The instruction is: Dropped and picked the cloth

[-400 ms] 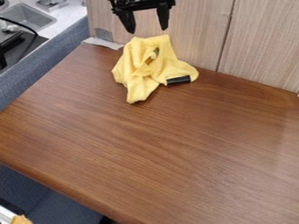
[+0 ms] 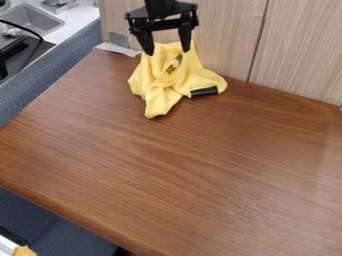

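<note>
Crumpled yellow soft-fabric cloth (image 2: 160,85) lies bunched at the far edge of the brown wood-grain table (image 2: 167,175), a bit L of the view's ctr. Its top peaks up by the pale wood-grain panel (image 2: 230,30) behind, one fold trails twd near side, other part spreads R. Short black strip (image 2: 204,91) sits at its R edge; small dark spot (image 2: 178,61) shows in the upper folds.

Black two-finger gripper (image 2: 167,51) hangs down over the cloth's top, fingers apart, one L, one R, w/ yellow fabric visible btwn. Can't tell if the tips touch it.

Flat pale strip (image 2: 117,49) at table's far L corner, w/ small grey patch (image 2: 119,40) on the panel just above.

Beyond table's L edge: blue-grey textured surface (image 2: 67,65), then light counter (image 2: 77,22) w/ grey rectangular sink (image 2: 32,21) and thin black cable (image 2: 30,31).

Near L corner, below table: dark blue surface (image 2: 53,227), plus small orange-brown item (image 2: 24,251), partly cut off.
</note>
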Robot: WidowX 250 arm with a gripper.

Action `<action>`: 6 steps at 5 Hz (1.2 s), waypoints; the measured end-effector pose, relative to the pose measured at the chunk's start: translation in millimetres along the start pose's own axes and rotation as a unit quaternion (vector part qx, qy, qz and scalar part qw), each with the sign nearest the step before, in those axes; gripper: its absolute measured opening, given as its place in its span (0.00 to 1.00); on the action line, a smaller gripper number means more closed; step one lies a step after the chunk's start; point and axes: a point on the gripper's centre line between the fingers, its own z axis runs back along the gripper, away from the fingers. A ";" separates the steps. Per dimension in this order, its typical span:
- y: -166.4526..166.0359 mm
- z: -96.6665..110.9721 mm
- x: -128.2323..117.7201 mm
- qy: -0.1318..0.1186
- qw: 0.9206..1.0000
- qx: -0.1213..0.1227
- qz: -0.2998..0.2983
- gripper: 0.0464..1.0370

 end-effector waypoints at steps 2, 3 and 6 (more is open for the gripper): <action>17.2 -20.6 22.7 -0.003 0.999 0.017 0.033 0.96; 30.1 -37.3 24.9 0.009 0.998 0.022 0.053 0.96; 31.4 -74.3 9.2 0.031 0.998 0.024 0.051 0.96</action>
